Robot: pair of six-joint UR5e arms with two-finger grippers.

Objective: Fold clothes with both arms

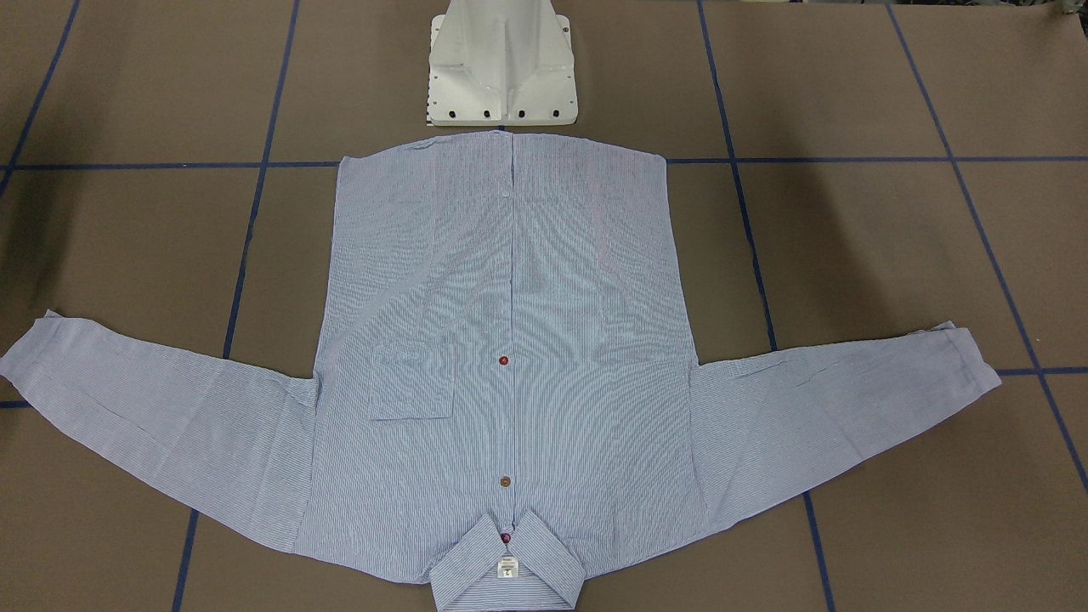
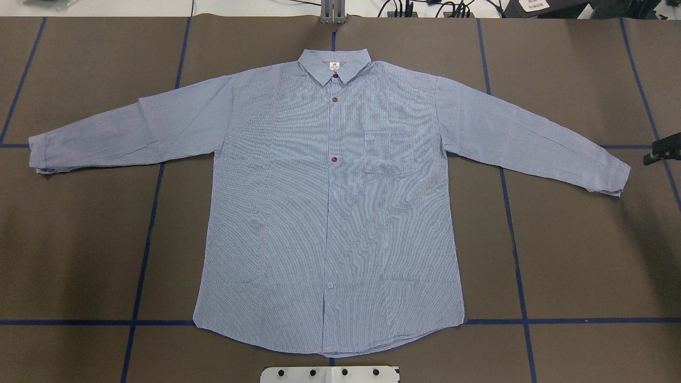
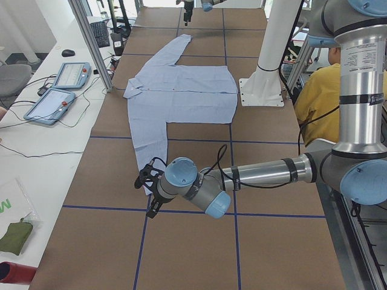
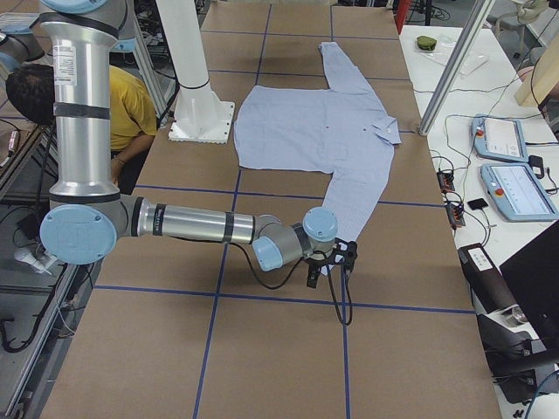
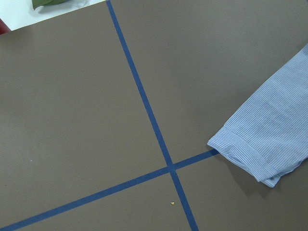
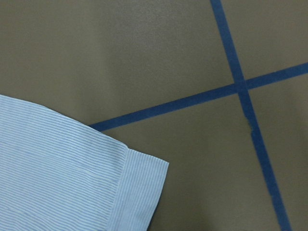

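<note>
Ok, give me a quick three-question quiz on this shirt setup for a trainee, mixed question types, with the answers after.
1. True or false: the shirt lies flat, buttoned side up, both sleeves spread out.
2. Measured from the white pedestal, the collar is the shirt's: A, nearest end; B, farthest end.
3. In the overhead view, is the chest pocket left or right of the buttons?
Key: 1 true; 2 B; 3 right.

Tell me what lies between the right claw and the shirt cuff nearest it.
Only bare brown table covering crossed by a blue tape line. The overhead view shows the right claw apart from the shirt cuff.
</note>
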